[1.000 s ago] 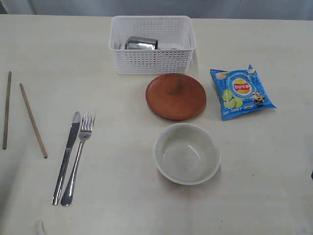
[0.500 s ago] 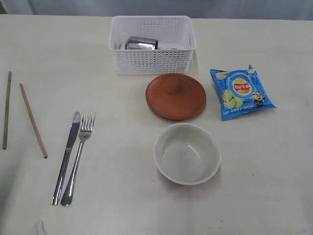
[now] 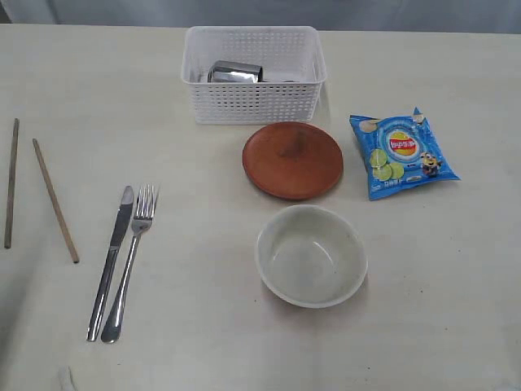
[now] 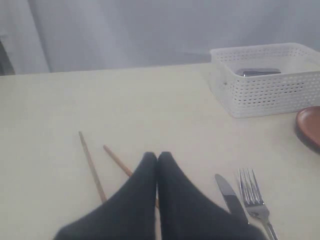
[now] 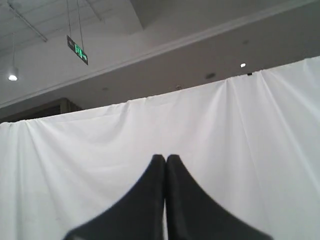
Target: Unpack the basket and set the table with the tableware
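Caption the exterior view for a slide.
Basket holding a steel cup, with plate, bowl, cutlery, chopsticks and chip bag laid out.

Illumination is even and diffuse across the table (image 3: 203, 326); shadows are soft and short, the clearest lying beside the basket (image 3: 253, 73) toward the plate (image 3: 292, 160); the cup (image 3: 235, 72) inside the basket shows bright specular highlights; the exterior view is sharp, with a dim corner well away from the basket; the left wrist view is hazy and low in contrast; the right wrist view shows a ceiling lamp (image 5: 12, 77) glowing above a pale curtain (image 5: 250, 150).
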`<state>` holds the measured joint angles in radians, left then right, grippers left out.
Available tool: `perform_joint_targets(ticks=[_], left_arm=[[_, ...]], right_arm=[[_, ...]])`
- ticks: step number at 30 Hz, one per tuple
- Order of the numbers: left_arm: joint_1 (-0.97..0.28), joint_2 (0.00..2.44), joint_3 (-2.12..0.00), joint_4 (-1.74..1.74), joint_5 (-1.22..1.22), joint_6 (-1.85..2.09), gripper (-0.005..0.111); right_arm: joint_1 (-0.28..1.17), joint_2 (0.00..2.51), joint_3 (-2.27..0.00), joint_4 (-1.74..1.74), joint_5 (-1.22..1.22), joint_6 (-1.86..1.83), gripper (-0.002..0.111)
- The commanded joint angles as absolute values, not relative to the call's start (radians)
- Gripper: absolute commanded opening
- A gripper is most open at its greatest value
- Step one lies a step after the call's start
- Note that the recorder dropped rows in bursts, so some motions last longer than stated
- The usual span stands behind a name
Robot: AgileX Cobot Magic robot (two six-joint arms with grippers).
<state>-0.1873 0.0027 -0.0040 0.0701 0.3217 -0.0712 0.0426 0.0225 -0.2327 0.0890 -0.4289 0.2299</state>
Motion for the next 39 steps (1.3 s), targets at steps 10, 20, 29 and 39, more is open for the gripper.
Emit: perform_joint_targets(ticks=[10, 20, 29, 39], left_arm=[[-0.185, 0.0, 0.0, 0.073, 0.319, -0.071, 0.0], [-0.185, 0.0, 0.0, 0.073, 0.319, -0.071, 0.0], [-0.185, 0.0, 0.0, 0.073, 0.319, -0.071, 0.0], [-0.185, 0.0, 0.0, 0.073, 0.319, -0.071, 0.0]], right_arm=[[0.042, 0.611, -0.719, 0.148, 0.299, 0.237, 0.049], [0.042, 1.266, -1.084, 0.815, 0.758, -0.416, 0.037], [0.161, 1.734, -1.413, 0.981, 0.862, -0.533, 0.037], [0.311, 2.131, -1.822, 0.686, 0.904, -0.181, 0.049]])
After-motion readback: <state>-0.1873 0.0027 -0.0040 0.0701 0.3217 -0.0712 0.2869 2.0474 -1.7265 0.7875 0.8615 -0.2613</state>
